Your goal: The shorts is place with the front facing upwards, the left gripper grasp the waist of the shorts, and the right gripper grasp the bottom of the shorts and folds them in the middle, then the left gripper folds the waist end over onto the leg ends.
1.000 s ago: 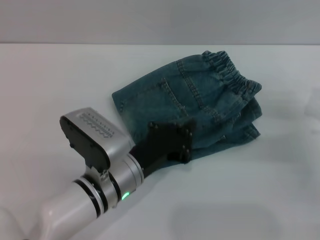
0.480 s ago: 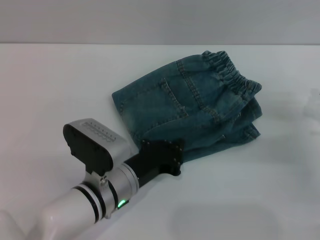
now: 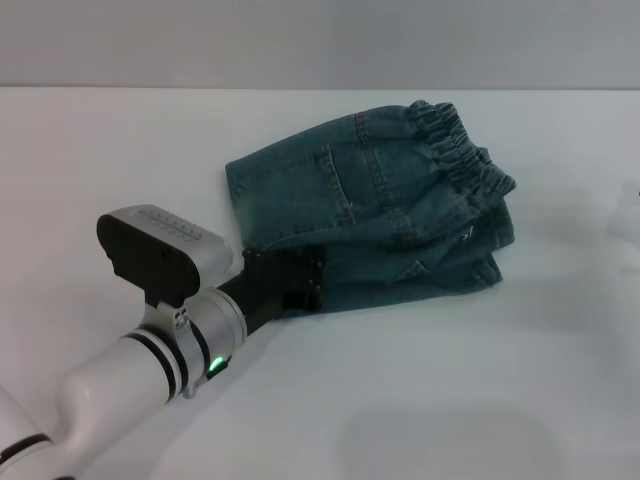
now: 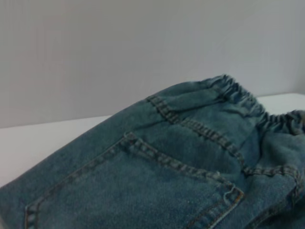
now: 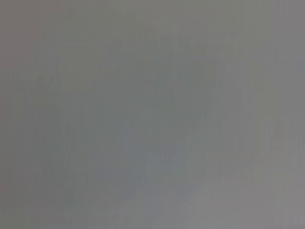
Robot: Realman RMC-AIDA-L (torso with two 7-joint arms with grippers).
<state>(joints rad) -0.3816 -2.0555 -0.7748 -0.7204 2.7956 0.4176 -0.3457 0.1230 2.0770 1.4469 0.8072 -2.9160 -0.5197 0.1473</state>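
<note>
The blue-green denim shorts (image 3: 390,210) lie folded on the white table (image 3: 480,380), back pocket up. The ruffled waist of the shorts (image 3: 462,150) is at the far right end. Their straight stitched edge (image 3: 236,200) is at the left end. My left gripper (image 3: 292,288) is at the near-left edge of the shorts, its black head touching the denim and its fingertips hidden. The left wrist view looks low across the shorts (image 4: 157,176) toward the waistband (image 4: 238,95). The right gripper is out of view, and the right wrist view is blank grey.
White tabletop extends on every side of the shorts, with a grey wall (image 3: 320,40) behind its far edge. My left arm (image 3: 150,360) crosses the near-left corner of the table.
My left arm has moved to the left. The shorts have stayed in about the same place, and their near edge has flattened.
</note>
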